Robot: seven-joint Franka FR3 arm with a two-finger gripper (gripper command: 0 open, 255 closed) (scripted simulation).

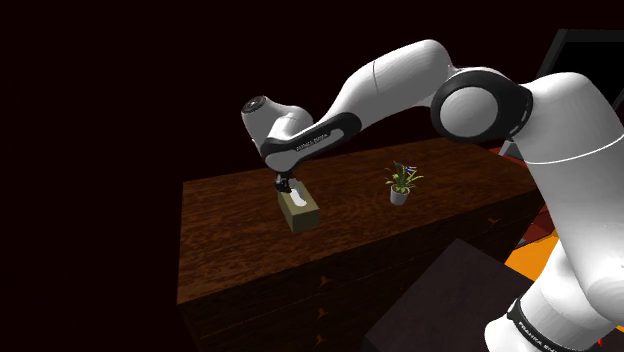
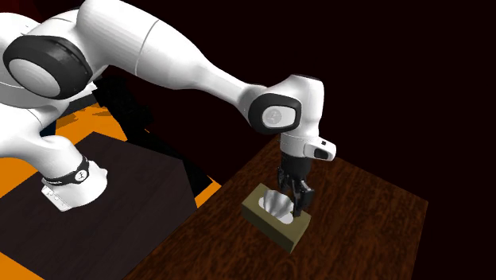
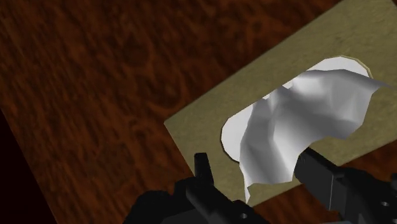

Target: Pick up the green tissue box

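An olive-green tissue box (image 1: 300,212) (image 2: 274,219) (image 3: 216,121) lies on a dark wooden cabinet top (image 1: 230,235) (image 2: 366,231) (image 3: 95,89). A white tissue (image 3: 292,121) (image 2: 276,203) sticks out of its oval slot. My black gripper (image 1: 289,189) (image 2: 293,200) (image 3: 261,178) hangs straight down just over the box's top, near one end. It is open. The fingers (image 3: 202,170) stand apart on either side of the tissue's lower tip and clasp nothing.
A small potted plant (image 1: 401,184) stands on the same top, towards the shoulder view's right of the box. Drawer fronts (image 1: 330,290) drop below the front edge. My dark stand (image 2: 111,207) sits on an orange floor (image 2: 16,179). Black area lies behind.
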